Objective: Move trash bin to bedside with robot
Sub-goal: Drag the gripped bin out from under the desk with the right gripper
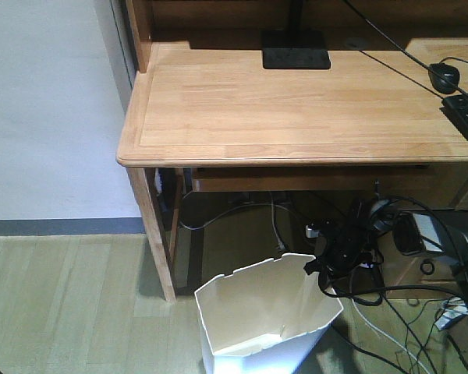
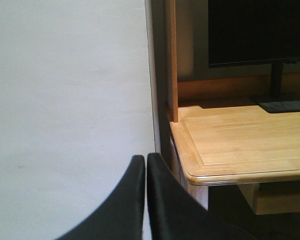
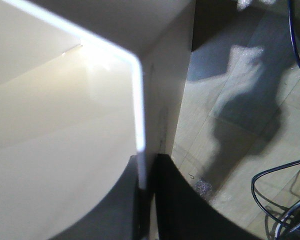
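The right hand [image 3: 146,197], two smooth, curved black fingers, is clenched on the thin white plastic rim of the trash bin [image 1: 253,315], one finger against the glossy cream inside wall and one outside. The bin is faceted and tapered with an angular rim, and it stands on the pale plank floor [image 1: 62,304] just below and in front of the tabletop's [image 1: 296,109] rounded left front corner, with tangled black cables [image 1: 390,300] under the tabletop. The left hand [image 2: 144,167] is clenched on nothing, fingers pressed together, left of that light-wood corner before a plain white wall [image 2: 65,100]; a flat black monitor base [image 1: 296,58] sits at the tabletop's back.
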`<state>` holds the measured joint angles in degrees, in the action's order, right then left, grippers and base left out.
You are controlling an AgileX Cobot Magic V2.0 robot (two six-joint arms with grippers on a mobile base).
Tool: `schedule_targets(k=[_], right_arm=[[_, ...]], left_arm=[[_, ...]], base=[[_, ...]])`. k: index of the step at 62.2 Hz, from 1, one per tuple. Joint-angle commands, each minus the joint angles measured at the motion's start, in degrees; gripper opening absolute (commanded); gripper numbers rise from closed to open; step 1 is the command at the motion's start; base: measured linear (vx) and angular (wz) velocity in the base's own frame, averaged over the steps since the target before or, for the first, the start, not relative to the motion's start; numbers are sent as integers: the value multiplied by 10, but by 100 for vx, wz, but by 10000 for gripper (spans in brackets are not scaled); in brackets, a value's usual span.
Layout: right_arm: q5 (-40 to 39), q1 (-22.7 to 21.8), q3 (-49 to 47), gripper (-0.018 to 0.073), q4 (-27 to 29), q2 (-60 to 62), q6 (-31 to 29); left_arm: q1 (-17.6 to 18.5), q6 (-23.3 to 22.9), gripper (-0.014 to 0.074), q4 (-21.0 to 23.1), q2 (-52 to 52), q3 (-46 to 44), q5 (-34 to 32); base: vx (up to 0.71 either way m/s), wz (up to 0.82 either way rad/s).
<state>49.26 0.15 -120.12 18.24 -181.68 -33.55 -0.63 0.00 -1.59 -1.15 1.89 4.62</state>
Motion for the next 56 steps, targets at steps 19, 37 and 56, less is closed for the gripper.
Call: schedule_targets(k=[19,37,56], right_arm=[[-60,-4,-4,61,1,12,-23],[-59,-16,-4,95,46,3,-53],[-37,-24,-3,-10,50,7,-76]], left_arm=[[4,-8,-6,5,-5,8,-42],[4,-8,-6,5,-5,8,-42],[4,-8,-6,5,-5,8,-42]], base=[[0,0],[0,0],[0,0]])
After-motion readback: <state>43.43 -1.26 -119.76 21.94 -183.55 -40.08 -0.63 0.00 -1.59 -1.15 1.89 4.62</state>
